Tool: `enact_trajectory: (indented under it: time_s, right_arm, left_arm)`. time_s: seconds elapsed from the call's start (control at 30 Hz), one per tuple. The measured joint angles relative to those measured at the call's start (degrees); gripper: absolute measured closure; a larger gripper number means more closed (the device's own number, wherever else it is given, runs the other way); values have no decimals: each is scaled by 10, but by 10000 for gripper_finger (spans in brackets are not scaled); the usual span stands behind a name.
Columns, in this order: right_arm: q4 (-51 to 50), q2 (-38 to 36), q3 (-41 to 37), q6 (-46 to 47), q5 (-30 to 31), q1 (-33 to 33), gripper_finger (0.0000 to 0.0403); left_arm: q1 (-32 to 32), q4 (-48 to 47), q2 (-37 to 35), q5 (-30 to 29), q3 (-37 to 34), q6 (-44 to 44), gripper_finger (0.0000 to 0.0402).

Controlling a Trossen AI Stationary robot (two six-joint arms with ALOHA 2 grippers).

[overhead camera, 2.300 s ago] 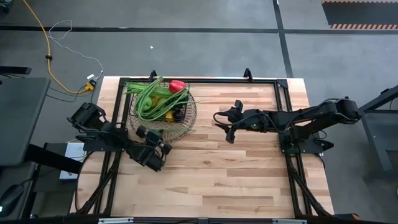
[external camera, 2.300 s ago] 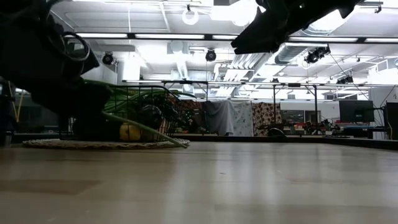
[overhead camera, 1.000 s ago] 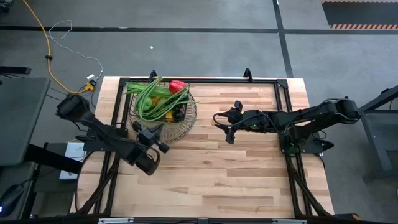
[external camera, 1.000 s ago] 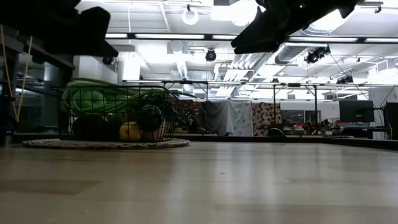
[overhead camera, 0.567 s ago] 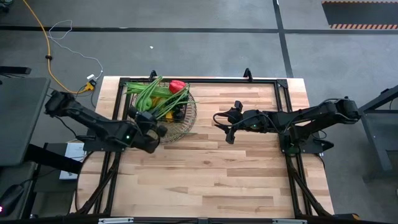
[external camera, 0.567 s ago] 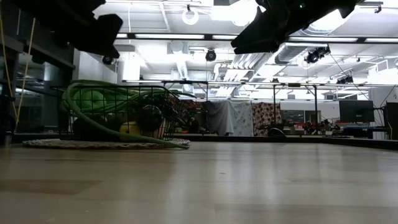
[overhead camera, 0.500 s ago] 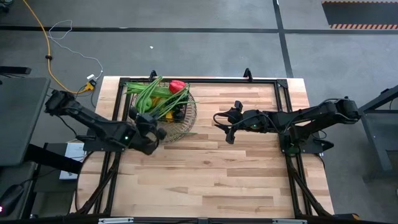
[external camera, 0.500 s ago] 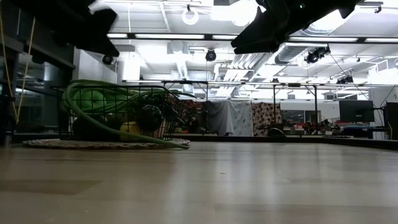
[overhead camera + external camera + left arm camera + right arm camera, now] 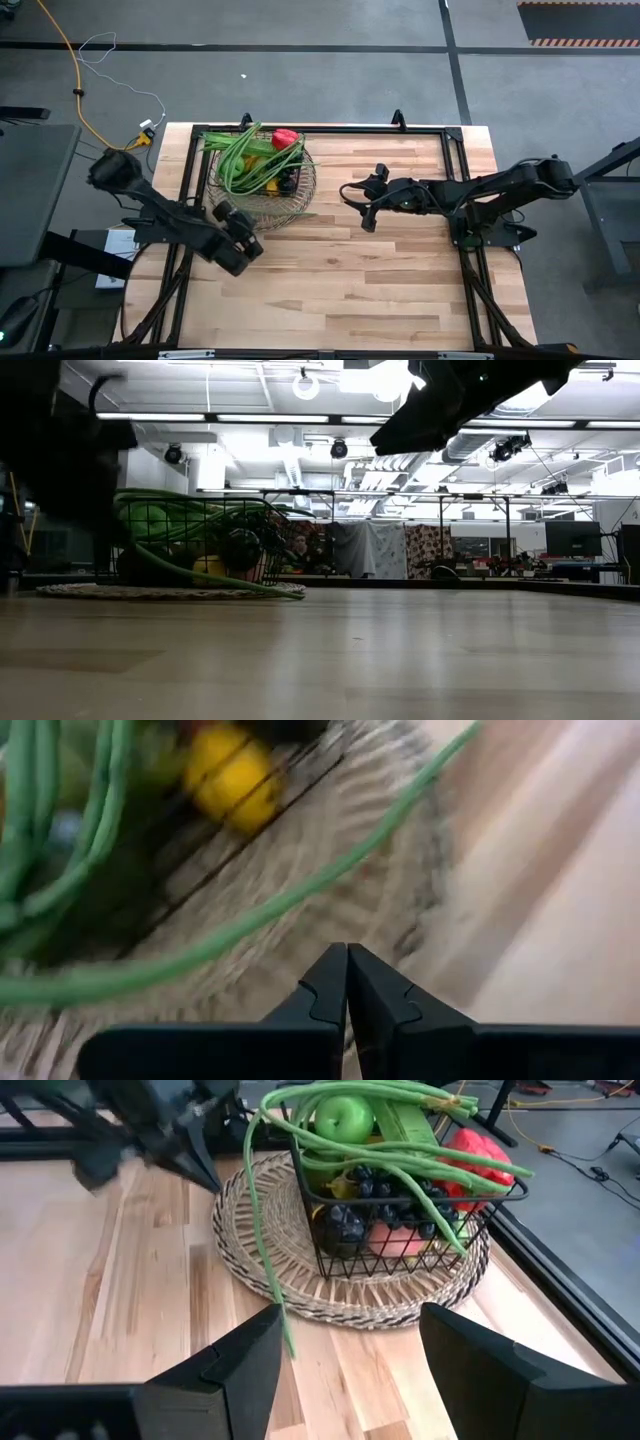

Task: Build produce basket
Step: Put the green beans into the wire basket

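Woven round mat (image 9: 300,1285) carries the basket (image 9: 395,1220) at the table's far left, produce (image 9: 400,1150) heaped inside, one long green bean (image 9: 262,1240) trailing onto the wood. Left gripper (image 9: 243,237) beside the mat, fingers together. Right gripper (image 9: 362,203) mid-table, fingers apart, empty.

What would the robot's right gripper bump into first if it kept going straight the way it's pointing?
Probably the long green bean hanging out of the basket, or the woven mat under it. The right gripper, open and empty, points across bare table toward them. Depth is hard to judge, so it may pass just beside the bean.
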Motion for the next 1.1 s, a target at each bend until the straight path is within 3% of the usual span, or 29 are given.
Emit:
enact_trajectory:
  time_s: [0.27,0.4,0.73,1.1]
  right_arm:
    - [6,2,0,-6,0,0,176]
    - [10,2,0,-6,0,0,176]
    - [13,2,0,-6,0,0,176]
    - [14,2,0,-6,0,0,176]
  left_arm:
    - [5,0,110,-52,-27,-124,402]
    - [27,4,150,-64,-27,-125,402]
    - [55,65,203,-215,-26,-95,402]
    - [53,96,203,-318,-26,-94,402]
